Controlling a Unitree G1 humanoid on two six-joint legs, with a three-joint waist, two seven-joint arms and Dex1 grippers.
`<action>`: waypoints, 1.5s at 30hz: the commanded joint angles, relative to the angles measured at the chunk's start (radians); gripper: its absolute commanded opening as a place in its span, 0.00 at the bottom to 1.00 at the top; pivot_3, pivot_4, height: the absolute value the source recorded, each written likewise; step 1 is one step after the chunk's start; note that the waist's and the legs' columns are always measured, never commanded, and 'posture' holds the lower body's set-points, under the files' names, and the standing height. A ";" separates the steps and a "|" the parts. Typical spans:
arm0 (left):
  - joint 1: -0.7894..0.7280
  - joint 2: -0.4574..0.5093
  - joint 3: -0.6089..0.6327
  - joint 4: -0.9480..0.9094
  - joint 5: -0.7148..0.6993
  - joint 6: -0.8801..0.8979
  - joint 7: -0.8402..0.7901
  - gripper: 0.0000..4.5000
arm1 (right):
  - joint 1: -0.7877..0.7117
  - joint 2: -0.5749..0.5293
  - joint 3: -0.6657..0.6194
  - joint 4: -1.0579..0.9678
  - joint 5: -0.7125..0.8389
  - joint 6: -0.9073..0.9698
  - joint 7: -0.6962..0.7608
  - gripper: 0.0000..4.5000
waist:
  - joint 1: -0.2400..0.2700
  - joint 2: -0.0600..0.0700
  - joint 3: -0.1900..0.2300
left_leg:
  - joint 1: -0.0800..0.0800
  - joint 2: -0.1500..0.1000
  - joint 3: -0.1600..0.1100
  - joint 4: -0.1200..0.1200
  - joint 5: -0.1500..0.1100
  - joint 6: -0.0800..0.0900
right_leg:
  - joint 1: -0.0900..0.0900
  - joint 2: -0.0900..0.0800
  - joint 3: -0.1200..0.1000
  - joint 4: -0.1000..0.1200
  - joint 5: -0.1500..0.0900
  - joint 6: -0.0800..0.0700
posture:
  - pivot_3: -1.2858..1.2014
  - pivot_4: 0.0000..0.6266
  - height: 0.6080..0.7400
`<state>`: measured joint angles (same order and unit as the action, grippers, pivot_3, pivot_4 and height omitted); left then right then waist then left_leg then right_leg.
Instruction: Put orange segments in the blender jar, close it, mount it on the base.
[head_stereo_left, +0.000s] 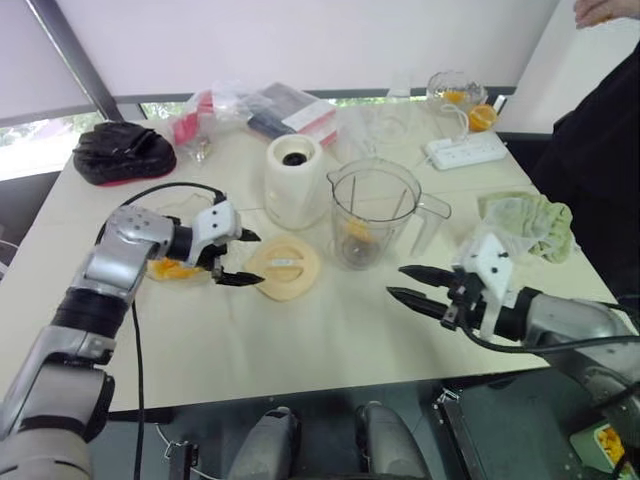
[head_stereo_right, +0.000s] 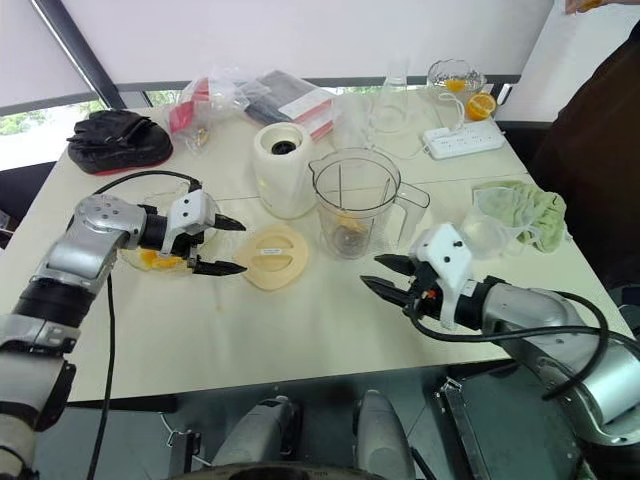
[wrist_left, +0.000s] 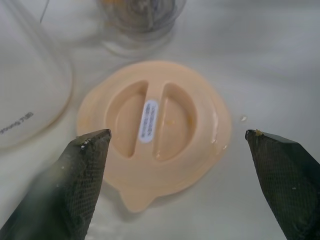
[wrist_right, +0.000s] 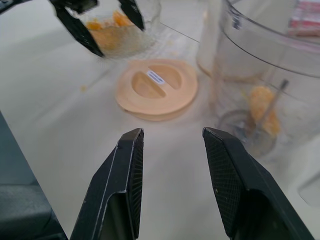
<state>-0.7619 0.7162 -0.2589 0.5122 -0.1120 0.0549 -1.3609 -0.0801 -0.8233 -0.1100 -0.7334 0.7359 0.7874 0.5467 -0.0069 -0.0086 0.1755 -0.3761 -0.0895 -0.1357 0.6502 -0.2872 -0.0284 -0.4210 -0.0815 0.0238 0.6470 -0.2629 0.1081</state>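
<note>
The near strip of the table (head_stereo_left: 300, 340) lies bare between my left claw (head_stereo_left: 258, 259) and my right claw (head_stereo_left: 396, 281), both with fingers spread, so either can cross there. The lid (head_stereo_left: 285, 266) lies flat just right of my left claw. Beyond it the jar (head_stereo_left: 375, 212) stands tall, mouth open upward; the base (head_stereo_left: 294, 180) crowds its left side and its handle (head_stereo_left: 432, 215) juts right. A cloth (head_stereo_left: 530, 222) fills the right edge. Bags (head_stereo_left: 270, 108) and a power strip (head_stereo_left: 466, 151) clutter the far side.
</note>
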 joint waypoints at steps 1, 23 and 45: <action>-0.084 -0.034 -0.008 0.137 0.044 -0.096 -0.027 1.00 | -0.019 0.016 0.015 -0.037 -0.018 -0.012 -0.014 0.43 | 0.001 -0.001 0.001 | 0.000 0.000 0.000 0.000 0.000 0.000 | 0.000 0.000 0.000 0.000 0.000 0.000 | 0.52 0.24 1.00; -0.374 -0.251 -0.066 0.737 0.327 -0.434 0.110 0.57 | 0.030 0.073 0.036 -0.118 -0.074 -0.007 -0.095 0.44 | -0.001 -0.007 0.004 | -0.005 -0.001 -0.001 0.006 0.000 0.001 | -0.003 0.001 -0.002 0.003 0.001 0.002 | 0.52 0.24 1.00; -0.372 -0.338 -0.079 0.808 0.451 -0.371 0.216 0.57 | 0.081 0.079 0.015 -0.174 -0.084 0.018 -0.156 0.44 | -0.002 -0.007 0.003 | -0.009 -0.002 -0.001 0.015 -0.003 0.005 | -0.004 0.001 -0.002 0.004 0.003 0.006 | 0.52 0.24 1.00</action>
<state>-1.1175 0.3833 -0.3382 1.3041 0.3253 -0.3351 -1.1644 0.0006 -0.7465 -0.0633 -0.8626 0.6503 0.8081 0.3970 -0.0086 -0.0155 0.1786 -0.3855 -0.0916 -0.1366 0.6655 -0.2900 -0.0234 -0.4246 -0.0809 0.0221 0.6509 -0.2597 0.1136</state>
